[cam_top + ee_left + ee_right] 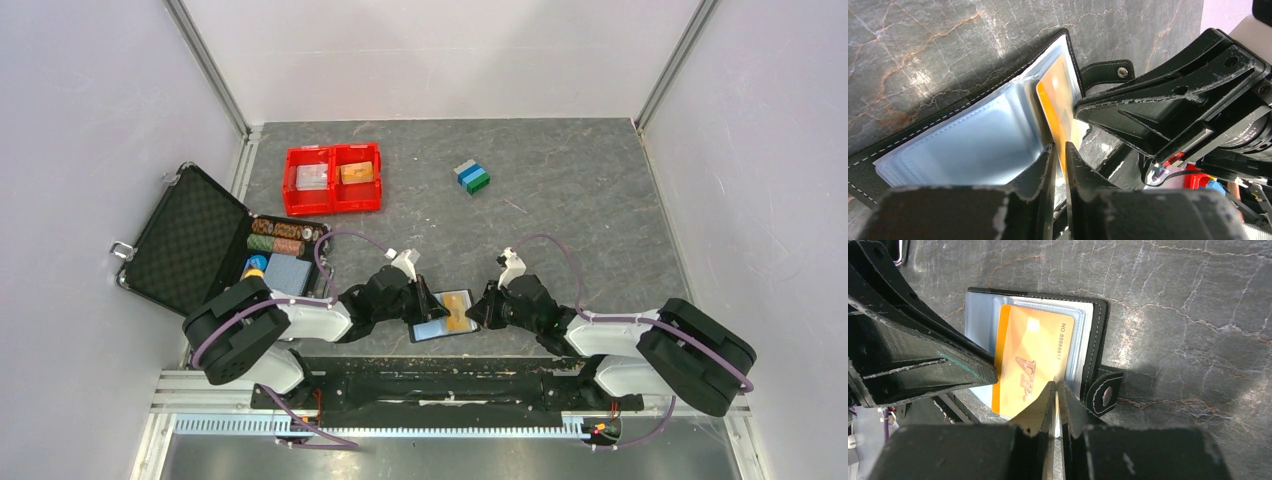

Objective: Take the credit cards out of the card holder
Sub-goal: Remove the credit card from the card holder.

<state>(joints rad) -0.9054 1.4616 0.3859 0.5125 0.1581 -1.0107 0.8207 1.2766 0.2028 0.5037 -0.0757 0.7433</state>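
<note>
Your holder [432, 329] lies open at the table's [560, 200] 6 o'clock, the right gripper at its 3 with jaws narrowed onto it, seemingly as an anchor, while the left gripper at 9 pinches the orange card [1030, 357] to draw it out.

Lab cell — white walls [440, 50]

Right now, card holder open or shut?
Open. The holder lies spread flat on the table, clear sleeves face up, snap tab unfastened, orange card exposed.
</note>
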